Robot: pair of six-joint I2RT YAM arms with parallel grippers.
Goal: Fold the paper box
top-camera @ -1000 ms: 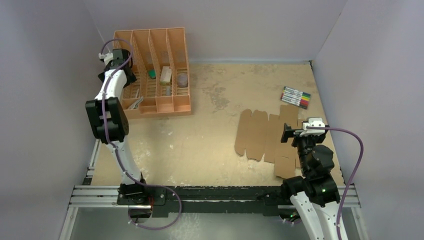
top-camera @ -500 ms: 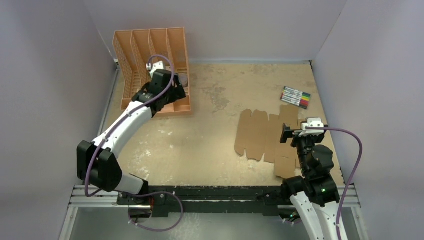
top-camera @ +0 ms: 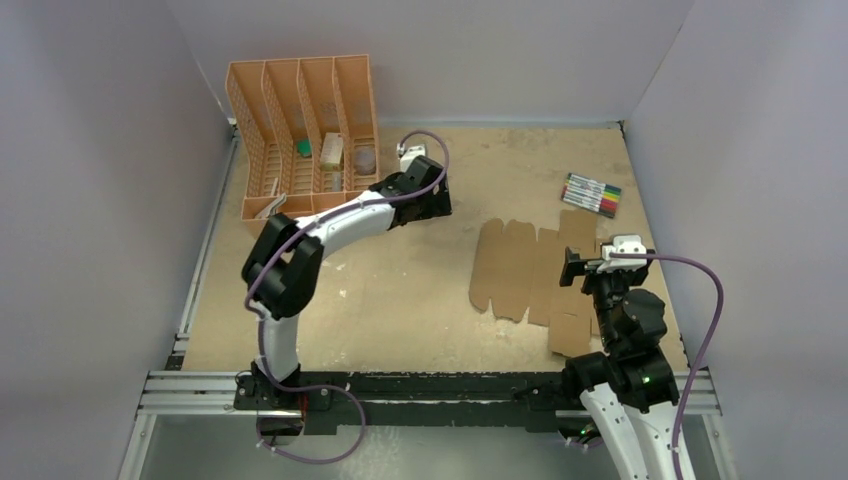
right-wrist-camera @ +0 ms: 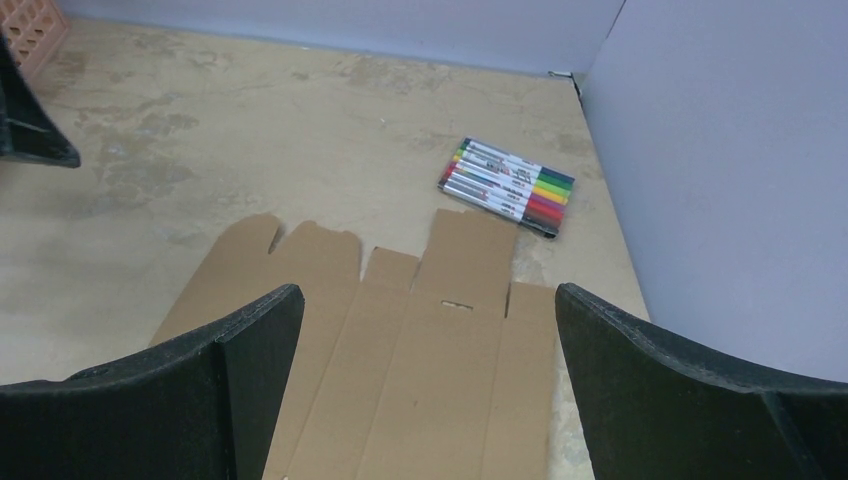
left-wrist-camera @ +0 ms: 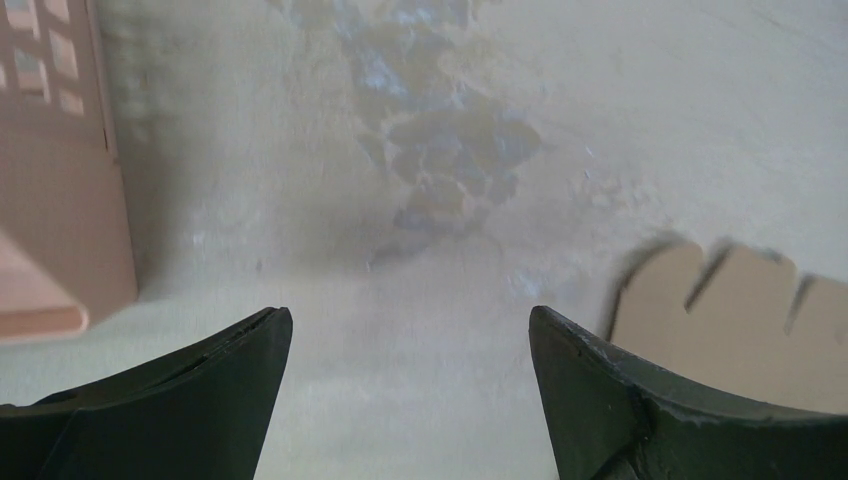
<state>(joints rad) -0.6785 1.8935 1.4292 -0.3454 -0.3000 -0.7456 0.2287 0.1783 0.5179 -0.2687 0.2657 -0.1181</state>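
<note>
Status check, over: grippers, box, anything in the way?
Left gripper open, over table, short of paper box. Right gripper open, above it. Box flat, unfolded. Nothing on it; marker pack beyond far flap.

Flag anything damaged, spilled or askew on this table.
Only the table stands out: its surface is blotchy and worn in patches. The paper box lies flat and intact; the marker pack sits slightly askew.
</note>
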